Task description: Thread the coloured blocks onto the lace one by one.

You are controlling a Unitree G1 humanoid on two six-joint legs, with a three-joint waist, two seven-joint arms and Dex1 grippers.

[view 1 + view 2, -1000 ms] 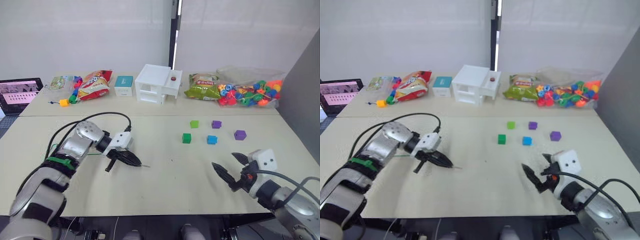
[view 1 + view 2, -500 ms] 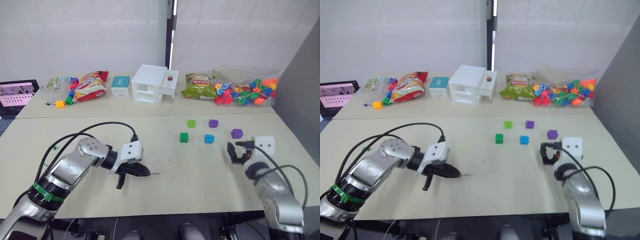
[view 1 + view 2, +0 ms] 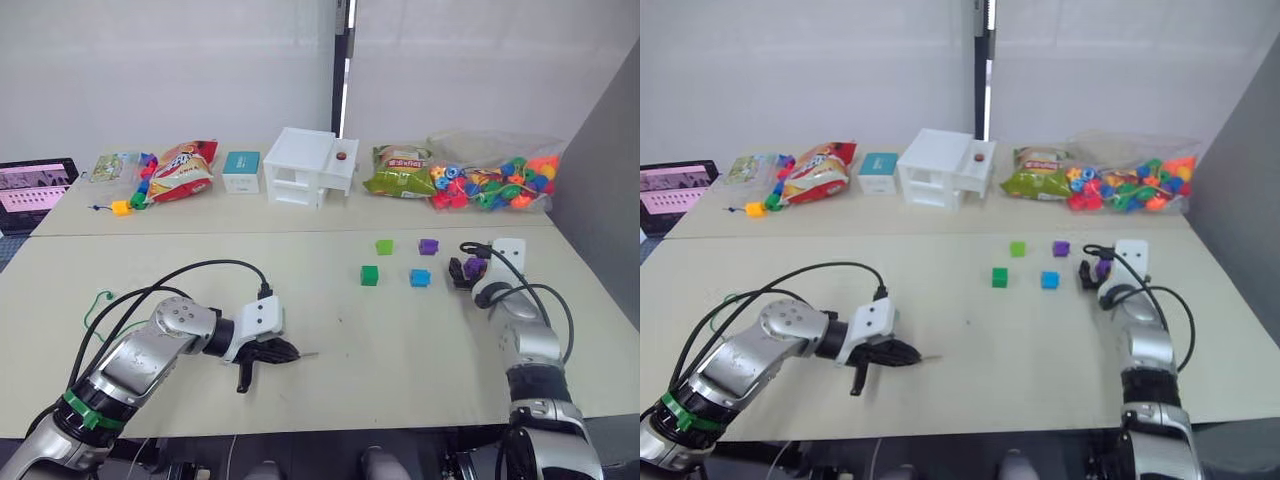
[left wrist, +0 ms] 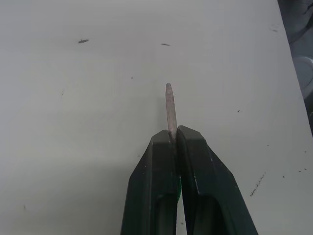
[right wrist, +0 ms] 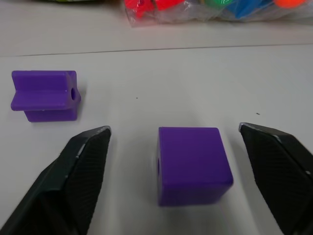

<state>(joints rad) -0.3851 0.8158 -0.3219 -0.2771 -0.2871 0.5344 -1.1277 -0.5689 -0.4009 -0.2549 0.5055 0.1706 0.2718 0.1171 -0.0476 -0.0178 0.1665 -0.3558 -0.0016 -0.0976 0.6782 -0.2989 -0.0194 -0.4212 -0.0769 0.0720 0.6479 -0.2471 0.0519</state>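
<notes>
the left gripper point(image 4: 175, 139) sat low over the near part of the table point(image 3: 330, 380), its two black fingers pressed together on the lace point(image 4: 169, 110), whose stiff grey tip stuck out past the fingertips and pointed toward the robot's right. a thin loop of the green cord point(image 3: 97, 300) lay on the table beside the left arm.

the right gripper point(image 5: 176, 147) was spread wide at the far right side of the table, its fingers standing either side of a purple block point(image 5: 193, 165) without touching it. that block rested flat on the table between them. the second purple block point(image 5: 45, 95) lay just beyond, well apart from the fingers, with a small hole visible in one face.

in the head view, the light green block point(image 3: 384, 246) sat to the robot's left of that second purple one, and the dark green block point(image 3: 370, 275) and blue block point(image 3: 420, 277) lay nearer the robot, all loose on the table.

along the far edge stood a white box point(image 3: 309, 167), snack bags point(image 3: 184, 169) and a clear bag of round beads point(image 3: 493, 184).
</notes>
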